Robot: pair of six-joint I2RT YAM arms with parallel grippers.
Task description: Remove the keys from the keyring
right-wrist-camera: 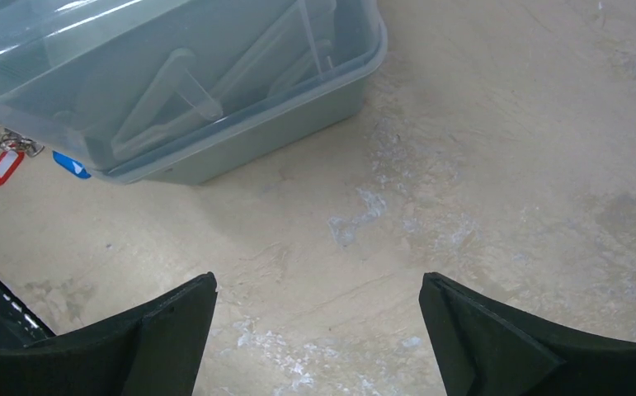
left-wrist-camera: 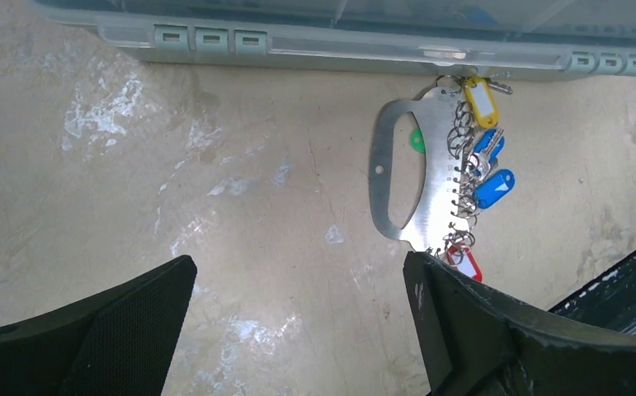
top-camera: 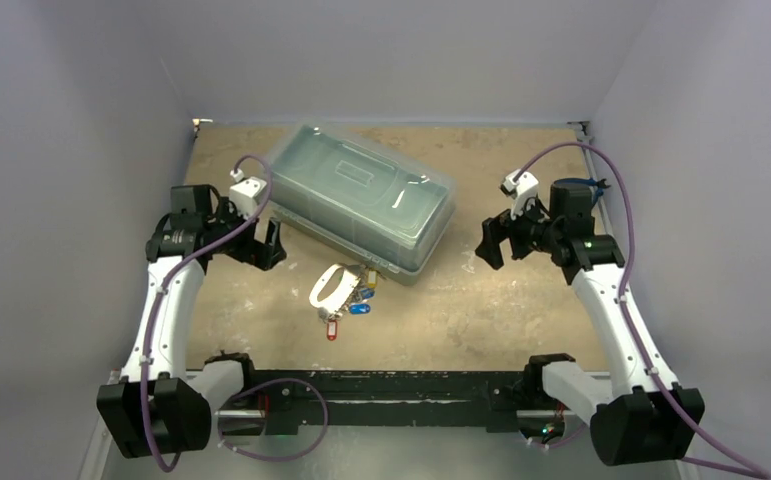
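Observation:
The keyring (top-camera: pixel 328 288) is a whitish-grey flat loop lying on the table just in front of the plastic box. In the left wrist view it (left-wrist-camera: pixel 393 177) shows as a flat silvery loop with several small rings along its right edge. The keys (top-camera: pixel 357 298) hang on those rings: yellow tag (left-wrist-camera: pixel 480 101), blue tags (left-wrist-camera: pixel 493 188), green tag (left-wrist-camera: pixel 416 140), red tag (left-wrist-camera: pixel 465 264). My left gripper (top-camera: pixel 267 246) (left-wrist-camera: pixel 299 266) is open and empty, left of the keys. My right gripper (top-camera: pixel 490 243) (right-wrist-camera: pixel 316 282) is open and empty, well to their right. A red tag (right-wrist-camera: pixel 3 166) and a blue tag (right-wrist-camera: pixel 70 165) show in the right wrist view.
A closed translucent grey-green plastic box (top-camera: pixel 363 199) (left-wrist-camera: pixel 298 37) (right-wrist-camera: pixel 174 91) lies diagonally behind the keys, almost touching them. A blue-handled tool (top-camera: pixel 588 183) lies at the back right behind the right arm. Grey walls enclose the table on three sides.

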